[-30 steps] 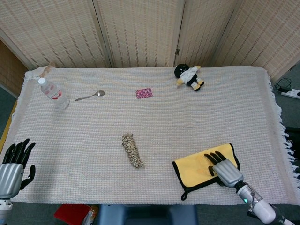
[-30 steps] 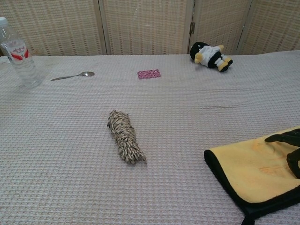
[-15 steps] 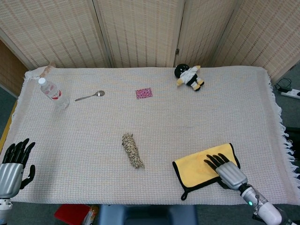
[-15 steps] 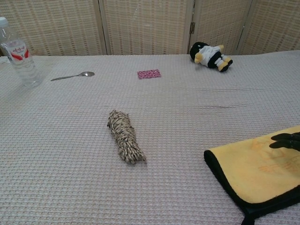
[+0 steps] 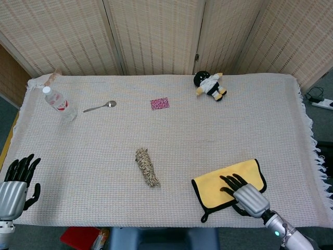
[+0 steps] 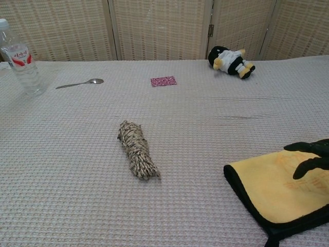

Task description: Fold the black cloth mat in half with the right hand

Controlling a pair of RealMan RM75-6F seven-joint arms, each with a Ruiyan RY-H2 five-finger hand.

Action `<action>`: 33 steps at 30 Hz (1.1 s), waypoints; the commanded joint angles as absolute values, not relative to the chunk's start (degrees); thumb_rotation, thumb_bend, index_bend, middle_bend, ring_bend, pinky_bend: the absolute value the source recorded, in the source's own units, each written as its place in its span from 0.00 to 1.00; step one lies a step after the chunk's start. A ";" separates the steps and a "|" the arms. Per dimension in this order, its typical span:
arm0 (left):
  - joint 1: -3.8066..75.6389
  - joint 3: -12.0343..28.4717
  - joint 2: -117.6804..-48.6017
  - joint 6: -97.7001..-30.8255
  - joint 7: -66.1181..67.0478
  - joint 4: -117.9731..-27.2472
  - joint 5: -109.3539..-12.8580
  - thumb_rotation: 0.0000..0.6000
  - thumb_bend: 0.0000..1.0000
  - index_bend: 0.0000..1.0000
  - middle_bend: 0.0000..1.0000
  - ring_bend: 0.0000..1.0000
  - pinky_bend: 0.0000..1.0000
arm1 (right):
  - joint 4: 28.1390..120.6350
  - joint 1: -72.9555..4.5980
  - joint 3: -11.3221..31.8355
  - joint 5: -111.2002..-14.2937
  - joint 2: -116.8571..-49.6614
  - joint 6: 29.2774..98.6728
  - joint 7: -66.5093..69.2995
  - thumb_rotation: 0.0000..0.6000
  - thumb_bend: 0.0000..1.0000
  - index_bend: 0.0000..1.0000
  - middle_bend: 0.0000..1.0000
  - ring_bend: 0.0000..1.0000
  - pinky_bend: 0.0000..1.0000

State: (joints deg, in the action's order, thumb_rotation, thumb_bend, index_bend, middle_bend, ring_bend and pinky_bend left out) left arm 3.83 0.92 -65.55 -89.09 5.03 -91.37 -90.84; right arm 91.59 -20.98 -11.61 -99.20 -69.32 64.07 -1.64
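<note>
The cloth mat [image 5: 214,187] lies near the table's front edge on the right, its yellow face up and a black border around it, with a small black loop at its near left corner. In the chest view the mat [image 6: 264,188] fills the lower right corner. My right hand [image 5: 244,197] lies flat over the mat's near right part, fingers spread and pointing away to the left, holding nothing. Only its dark fingers [image 6: 311,157] show in the chest view. My left hand [image 5: 15,183] hovers open beside the table's front left corner, far from the mat.
A rope bundle [image 5: 147,166] lies left of the mat. Further back are a pink patterned packet [image 5: 159,103], a spoon [image 5: 100,107], a water bottle [image 5: 59,103] and a plush toy [image 5: 210,85]. A woven cloth [image 5: 171,140] covers the table.
My right hand has slid toward the near edge and a little left across the mat's yellow face. The mat and the left hand have not moved.
</note>
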 commanded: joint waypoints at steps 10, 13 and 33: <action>2.92 0.98 -64.36 -91.03 3.67 -91.90 -91.38 1.00 0.65 0.00 0.00 0.00 0.00 | 88.33 -24.21 -9.71 -100.31 -76.94 59.32 -3.89 1.00 0.50 0.48 0.03 0.00 0.00; 2.75 0.95 -64.10 -91.32 3.35 -92.02 -91.50 1.00 0.65 0.00 0.00 0.00 0.00 | 87.87 -24.17 -9.70 -100.09 -77.72 59.17 -4.88 1.00 0.50 0.48 0.03 0.00 0.00; 2.30 1.09 -63.66 -92.33 2.76 -92.15 -92.12 1.00 0.65 0.00 0.00 0.00 0.00 | 87.48 -26.05 -11.75 -101.46 -79.81 57.72 -1.02 1.00 0.50 0.48 0.03 0.00 0.00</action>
